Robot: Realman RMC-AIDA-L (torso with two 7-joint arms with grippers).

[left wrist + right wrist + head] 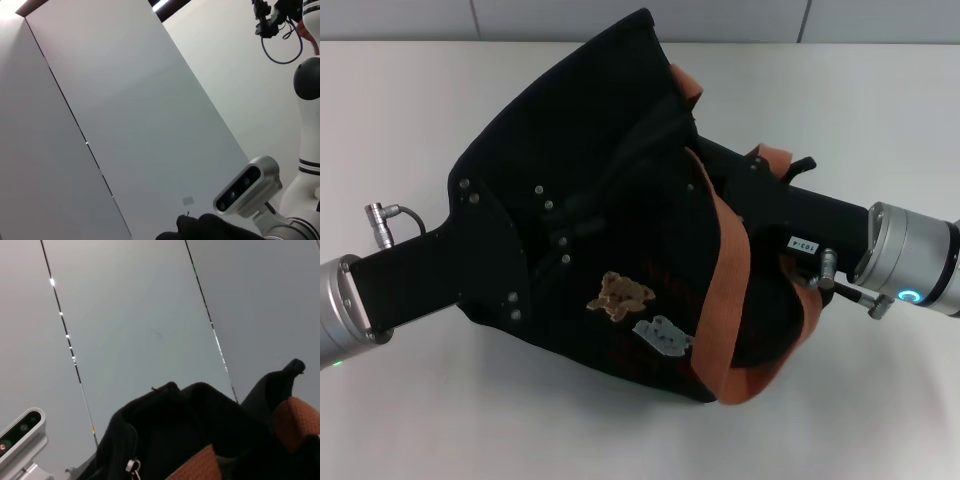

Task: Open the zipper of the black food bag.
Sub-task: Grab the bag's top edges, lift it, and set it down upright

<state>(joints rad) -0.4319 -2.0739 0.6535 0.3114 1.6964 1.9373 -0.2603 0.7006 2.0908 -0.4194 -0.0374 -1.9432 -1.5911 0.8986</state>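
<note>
The black food bag (620, 230) lay tipped on the white bench (410, 110), its long axis running diagonally from the far peak down toward the near orange-brown handle (730, 290), with the bear patch (620, 295) and pale grey patch (663, 335) facing up. The left hand (495, 250) pressed in from the robot's left and the right hand (760, 200) reached in from the right under the handle; whether the fingers of either were apart, together or clamped on anything could not be told. In the right wrist view the zipper (133, 466) showed its small silver pull hanging at the bag's dark edge. To do the step well, one hand would likely need to steady the fabric while the other drew the pull straight along the track, avoiding the loose handle.
</note>
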